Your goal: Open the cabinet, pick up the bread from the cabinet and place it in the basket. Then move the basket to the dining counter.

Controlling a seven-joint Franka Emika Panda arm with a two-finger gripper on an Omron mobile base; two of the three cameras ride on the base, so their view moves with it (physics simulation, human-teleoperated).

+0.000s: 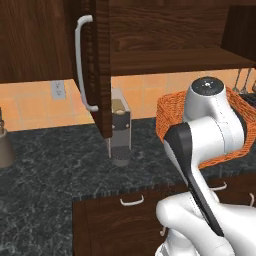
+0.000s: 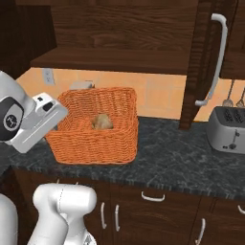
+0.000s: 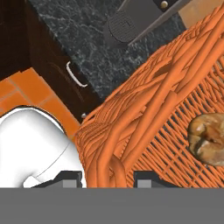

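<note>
With the bread (image 2: 102, 122) already lying inside the basket (image 2: 95, 143), the carry to the dining counter is the step in hand.
Gripper (image 3: 107, 177) straddles the basket's near rim on the black granite counter (image 2: 182, 162), apparently clenched on the wicker; next move, judged: lift level. Count: one bread, one basket, one toaster (image 2: 227, 129), cabinet (image 1: 100, 65) door open.

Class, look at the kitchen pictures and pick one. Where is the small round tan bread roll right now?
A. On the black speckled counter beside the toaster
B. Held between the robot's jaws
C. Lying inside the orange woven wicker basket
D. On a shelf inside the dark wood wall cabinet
C: the small round tan bread roll lies on the floor of the orange woven wicker basket.
</note>
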